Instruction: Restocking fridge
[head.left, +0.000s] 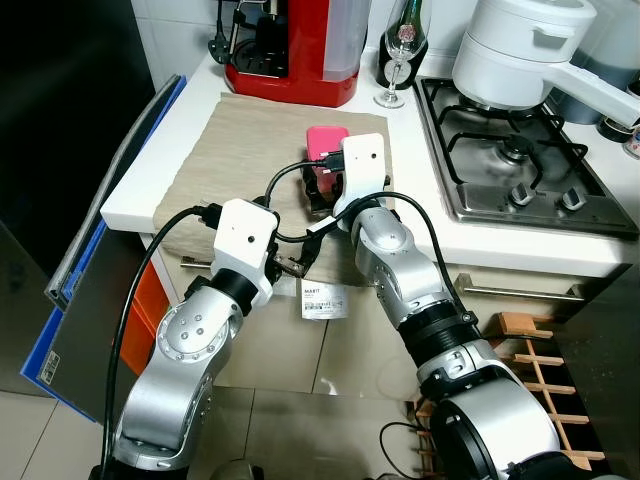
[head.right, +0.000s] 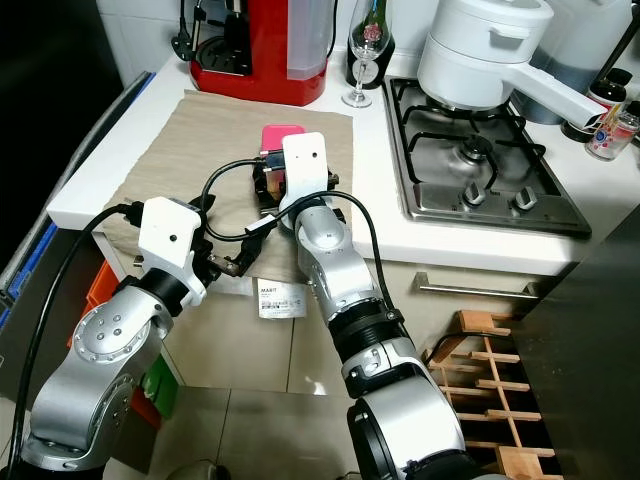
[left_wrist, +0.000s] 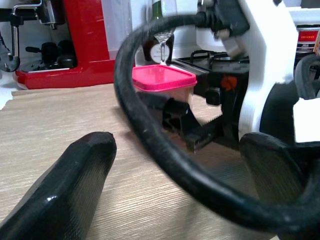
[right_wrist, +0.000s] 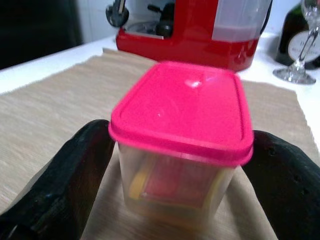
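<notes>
A small clear container with a pink lid (right_wrist: 180, 130) stands on a beige mat (head.left: 245, 150) on the white counter, also seen as the container (head.left: 325, 138) from the head. My right gripper (right_wrist: 182, 142) is open and straddles it, one black finger close on each side; the container rests on the mat. My left gripper (left_wrist: 175, 150) is open and holds nothing. It hovers low over the mat's front edge (head.left: 290, 262), just short of the right wrist, with a black cable crossing in front of it.
A red coffee machine (head.left: 290, 50) and a wine glass (head.left: 398, 60) stand behind the mat. A gas hob (head.left: 520, 150) with a white pot (head.left: 520, 50) lies to the right. A blue-edged open door (head.left: 90, 250) is on the left, a wooden rack (head.left: 540, 370) at lower right.
</notes>
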